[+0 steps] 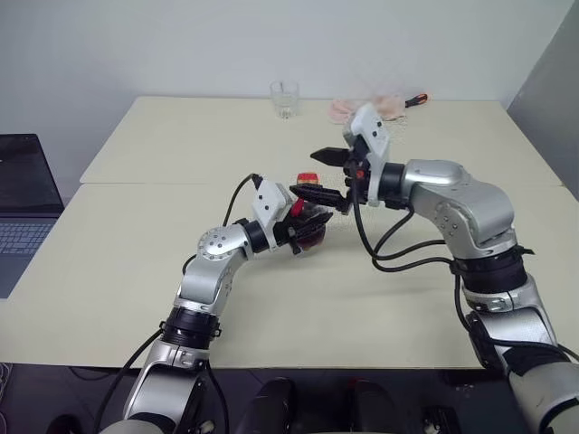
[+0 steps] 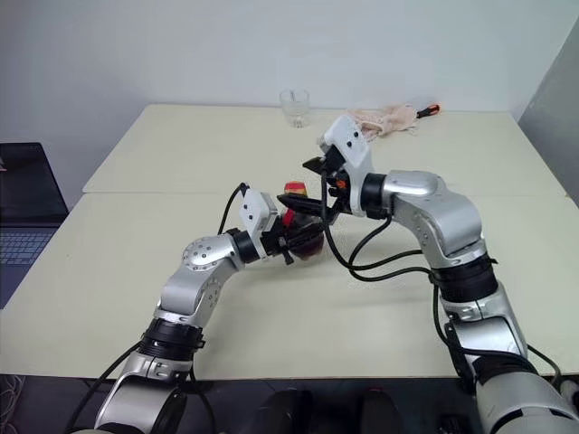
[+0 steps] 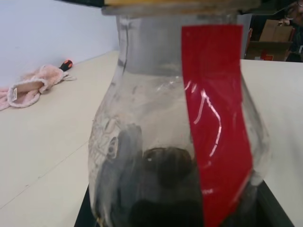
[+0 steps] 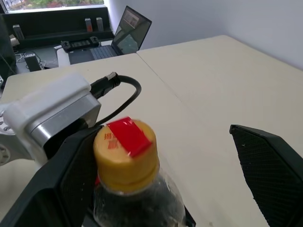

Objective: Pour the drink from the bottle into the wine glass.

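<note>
Bottle (image 2: 301, 228), mid-frame above the table (image 2: 136, 271), clamped in left gripper (image 2: 294, 237); dark drink (image 3: 165, 189) low inside, yellow cap (image 4: 125, 158) on. Right gripper (image 2: 312, 185) spread wide around cap, not touching. Tumbler (image 2: 294, 107), upper centre, looks empty.

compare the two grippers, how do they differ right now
The left gripper is shut on the bottle; the right gripper is open, holding nothing. The left sits lower, at the bottle's body; the right is higher, around the yellow cap. Both have black fingers.
</note>
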